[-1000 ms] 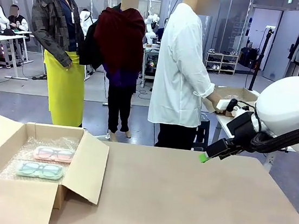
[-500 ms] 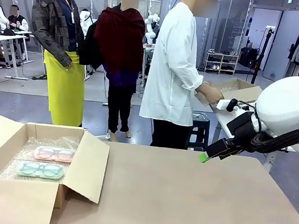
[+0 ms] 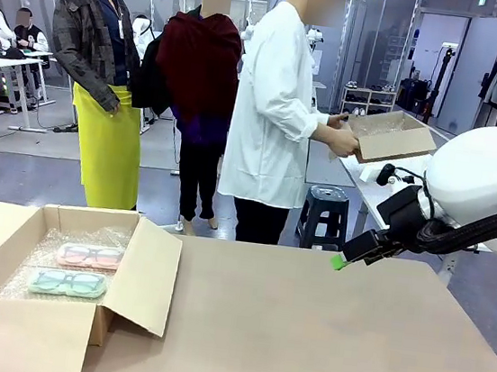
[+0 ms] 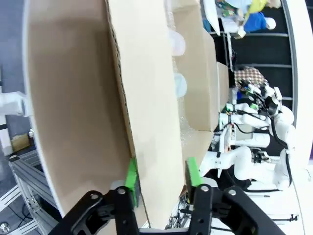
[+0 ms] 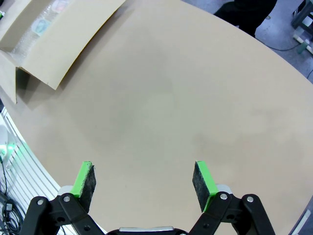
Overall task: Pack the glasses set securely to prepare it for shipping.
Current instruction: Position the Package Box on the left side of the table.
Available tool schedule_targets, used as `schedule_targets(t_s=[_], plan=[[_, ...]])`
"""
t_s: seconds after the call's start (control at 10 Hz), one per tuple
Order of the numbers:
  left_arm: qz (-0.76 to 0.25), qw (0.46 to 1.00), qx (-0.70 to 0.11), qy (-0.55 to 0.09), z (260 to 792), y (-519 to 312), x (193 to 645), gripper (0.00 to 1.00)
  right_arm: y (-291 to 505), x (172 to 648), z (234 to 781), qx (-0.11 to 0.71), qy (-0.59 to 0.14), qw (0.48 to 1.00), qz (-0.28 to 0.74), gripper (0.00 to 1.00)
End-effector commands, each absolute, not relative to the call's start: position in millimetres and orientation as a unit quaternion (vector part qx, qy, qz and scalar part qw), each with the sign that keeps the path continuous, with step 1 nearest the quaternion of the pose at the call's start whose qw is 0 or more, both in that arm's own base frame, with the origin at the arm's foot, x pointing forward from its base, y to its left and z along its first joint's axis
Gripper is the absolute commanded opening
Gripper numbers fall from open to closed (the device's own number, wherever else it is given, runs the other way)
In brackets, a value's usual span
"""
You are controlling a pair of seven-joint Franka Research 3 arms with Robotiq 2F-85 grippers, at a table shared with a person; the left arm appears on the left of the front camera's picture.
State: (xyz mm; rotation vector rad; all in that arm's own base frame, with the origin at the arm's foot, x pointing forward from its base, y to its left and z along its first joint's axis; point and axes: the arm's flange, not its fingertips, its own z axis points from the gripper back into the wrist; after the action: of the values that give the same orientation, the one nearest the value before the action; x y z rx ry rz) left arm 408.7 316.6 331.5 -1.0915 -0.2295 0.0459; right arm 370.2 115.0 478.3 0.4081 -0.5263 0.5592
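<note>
While the cardboard box (image 3: 43,306) sits open at the left end of the surface (image 3: 320,340), both glasses cases lie inside it on bubble wrap (image 3: 35,260): the pink case (image 3: 89,256) toward the far side, the mint case (image 3: 66,282) just beside it on the near side, apart from each other by a narrow gap. Flaps stand outward; nothing covers the cases yet. Left gripper (image 4: 160,178), seen from its wrist camera, has one box flap (image 4: 146,107) between its fingers; the green pads sit on either side of the cardboard edge, but whether they press it or stand just off it I cannot tell. Right gripper (image 5: 143,183) hangs above bare surface with fingers spread wide, holding nothing; in the front view its green pad tip (image 3: 339,262) shows near the far right edge. A person (image 3: 275,117) beyond the surface holds a second, smaller box (image 3: 390,137). Judgement: packing is partly done, closing not yet done. Risks: if the left fingers drag on the flap, the light box may slide or tip and shift the cases on the wrap; a flap folded down carelessly could press on the pink case; cases may rattle in transit if no wrap goes on top.
</note>
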Motion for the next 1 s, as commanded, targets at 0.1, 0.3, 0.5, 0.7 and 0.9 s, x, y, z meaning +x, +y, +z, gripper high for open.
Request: schedule_targets(t_s=[0.1, 0.3, 0.5, 0.7, 0.9], plan=[[0.053, 0.870, -0.472, -0.135, 350.5, 326.3, 401.6, 0.82, 118.1, 366.7, 476.7, 0.195, -0.257, 0.910, 0.262, 1.00], [0.056, 0.873, -0.463, -0.142, 352.0, 324.7, 398.2, 0.97, 118.1, 366.7, 476.7, 0.195, -0.257, 0.910, 0.262, 1.00], [0.045, 0.867, -0.478, -0.137, 348.7, 333.5, 406.4, 0.97, 118.1, 366.7, 476.7, 0.195, -0.257, 0.910, 0.262, 1.00], [0.045, 0.867, -0.478, -0.137, 348.7, 333.5, 406.4, 0.97, 118.1, 366.7, 476.7, 0.195, -0.257, 0.910, 0.262, 1.00], [0.045, 0.867, -0.478, -0.137, 348.7, 333.5, 406.4, 0.97, 118.1, 366.7, 476.7, 0.195, -0.257, 0.910, 0.262, 1.00]])
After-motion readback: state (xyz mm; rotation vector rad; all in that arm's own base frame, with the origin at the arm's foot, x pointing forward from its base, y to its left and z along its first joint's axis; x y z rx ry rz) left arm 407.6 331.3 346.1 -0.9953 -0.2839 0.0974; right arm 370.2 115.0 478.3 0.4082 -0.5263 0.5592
